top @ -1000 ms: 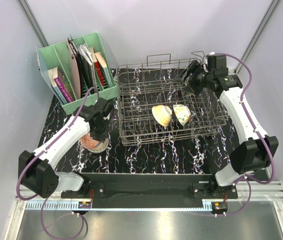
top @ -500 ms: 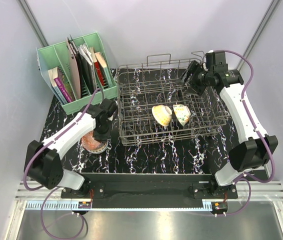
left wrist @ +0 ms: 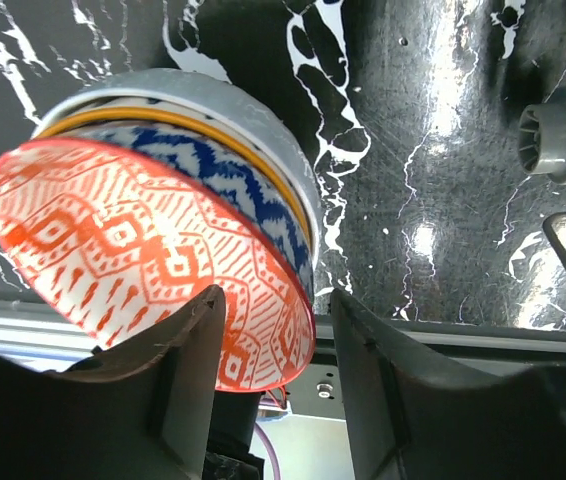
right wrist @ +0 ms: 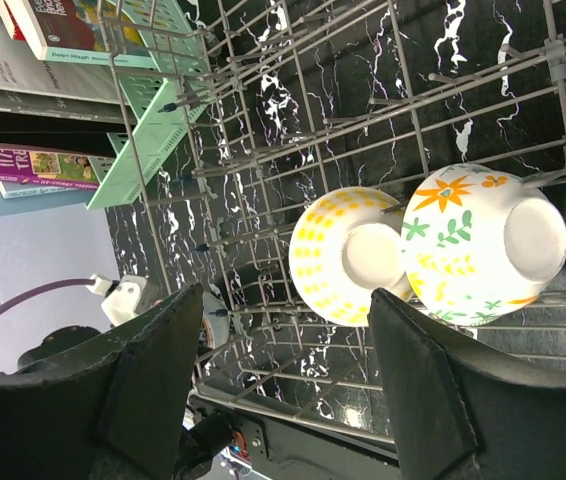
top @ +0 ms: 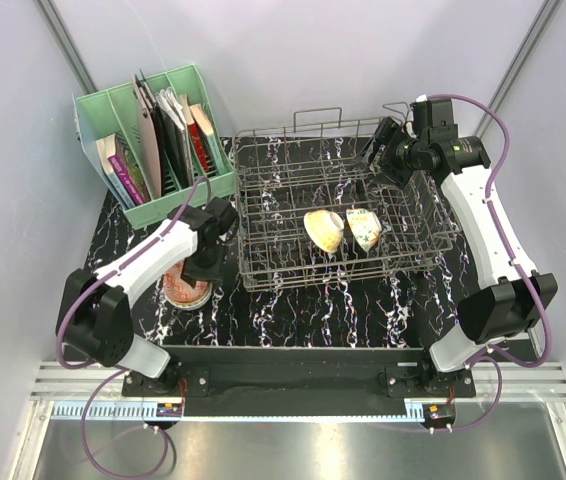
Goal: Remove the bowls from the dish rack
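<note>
Fingers, left [left wrist: 178,390]: set apart astride the rim of the red-pink bowl [left wrist: 153,250]. One finger lies along its patterned wall and the other stands just clear, so we judge that the bowl rests on the stack and is not gripped.
Fingers, right [right wrist: 443,400]: spread wide with nothing between them, hanging over the far right corner of the dish rack [top: 263,270].
Stack: the red-pink bowl sits on the blue-and-white bowl [left wrist: 233,165], which nests in a pale bowl [left wrist: 263,110]. All three rest on the table [left wrist: 443,150] just left of the rack. We take the nesting as a way to keep the unloaded bowls in one small spot.
Tilt: the top bowl is not level. Its rim leans toward the left fingers, which fits a bowl set down by its rim from one side.
Left in the rack: the tan-yellow bowl [right wrist: 348,255] and the floral bowl [right wrist: 483,240] stand on edge close beside each other, propped by the tines, their feet toward the right wrist camera.
Progress: by our count three bowls are out and two are left.
Right arm's place: its wrist view frames both remaining bowls, so we judge that it is lined up for the next pick.
Risk: a finger dragging on the tilted rim could slide the top bowl off.
Nearby: the green file holder [top: 148,140] stands behind the stack, apart from it.
</note>
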Controlling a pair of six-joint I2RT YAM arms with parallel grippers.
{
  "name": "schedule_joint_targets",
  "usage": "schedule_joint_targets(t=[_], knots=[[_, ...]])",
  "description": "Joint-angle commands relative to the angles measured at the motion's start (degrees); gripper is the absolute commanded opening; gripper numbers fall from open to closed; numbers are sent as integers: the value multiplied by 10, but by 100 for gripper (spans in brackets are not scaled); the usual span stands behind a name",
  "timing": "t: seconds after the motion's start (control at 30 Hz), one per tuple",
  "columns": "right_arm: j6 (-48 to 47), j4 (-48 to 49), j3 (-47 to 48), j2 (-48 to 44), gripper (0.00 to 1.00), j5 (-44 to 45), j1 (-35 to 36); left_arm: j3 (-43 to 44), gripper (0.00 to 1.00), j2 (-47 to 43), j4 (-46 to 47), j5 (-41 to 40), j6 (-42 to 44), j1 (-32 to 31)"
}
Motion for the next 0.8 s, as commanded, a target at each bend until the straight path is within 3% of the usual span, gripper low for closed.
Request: schedule_joint_targets(t=[0.0, 0.1, 0.3, 0.5, 0.77], knots=[[-10, 1, 7, -5, 75, 9, 5, 31, 50, -28, -8, -25, 2, 2], [-8, 4, 3, -3, 75, 7, 5, 34, 61, -38, -6, -26, -1, 3], [-6, 10, -10, -5, 76, 3, 5, 66, 62, -85, -8, -49, -4, 10], [-6, 16, -13, -3, 76, -1, 5, 65, 64, -114, 1, -57, -21, 109], [-9, 20, -19, 0, 76, -5, 5, 21, 69, -111, 55, -26, 3, 185]])
